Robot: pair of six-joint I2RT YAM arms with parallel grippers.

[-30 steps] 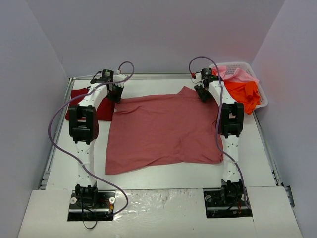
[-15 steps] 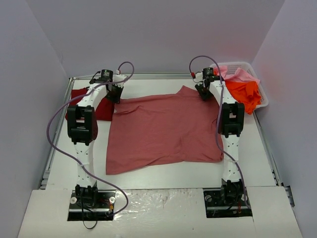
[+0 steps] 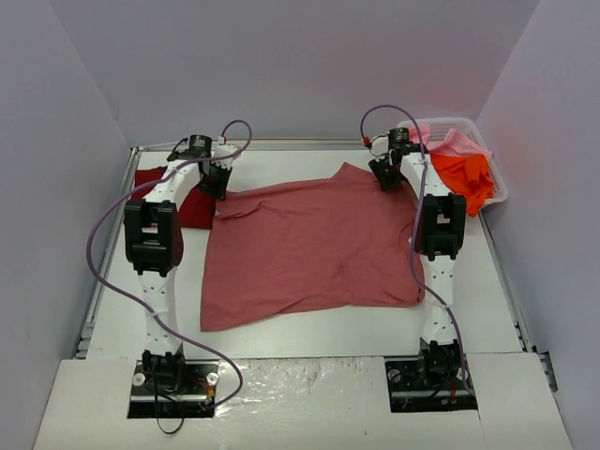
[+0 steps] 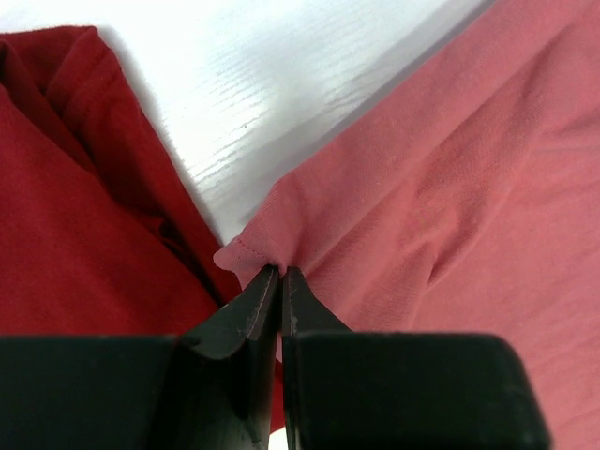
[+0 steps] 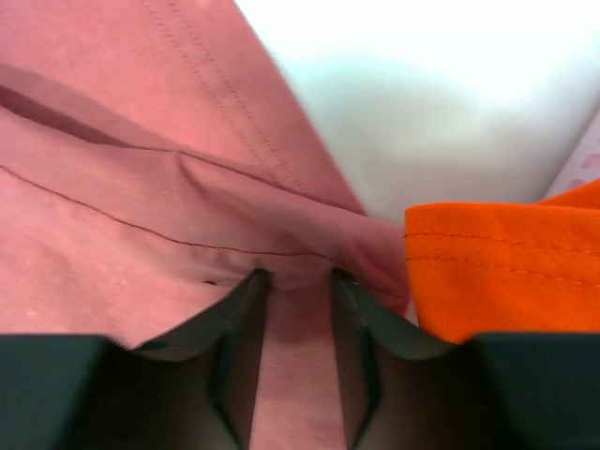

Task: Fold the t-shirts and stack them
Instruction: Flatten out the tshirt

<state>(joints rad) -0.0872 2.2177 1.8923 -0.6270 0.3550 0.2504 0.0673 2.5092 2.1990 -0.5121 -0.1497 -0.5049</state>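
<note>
The soft, floppy rose-red shirt (image 3: 309,248) lies spread on the table (image 3: 328,323) and is best held at its far corners; the left gripper (image 4: 281,272) pinches one tight, and the right gripper (image 5: 298,277) has its fingers round a fold, but I cannot tell if they squeeze it.

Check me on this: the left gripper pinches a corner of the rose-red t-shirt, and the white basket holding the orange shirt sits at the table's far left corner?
Not quite. The white basket with the orange t-shirt sits at the far right corner, as the top view shows. The left gripper does pinch a corner of the rose-red t-shirt.
</note>
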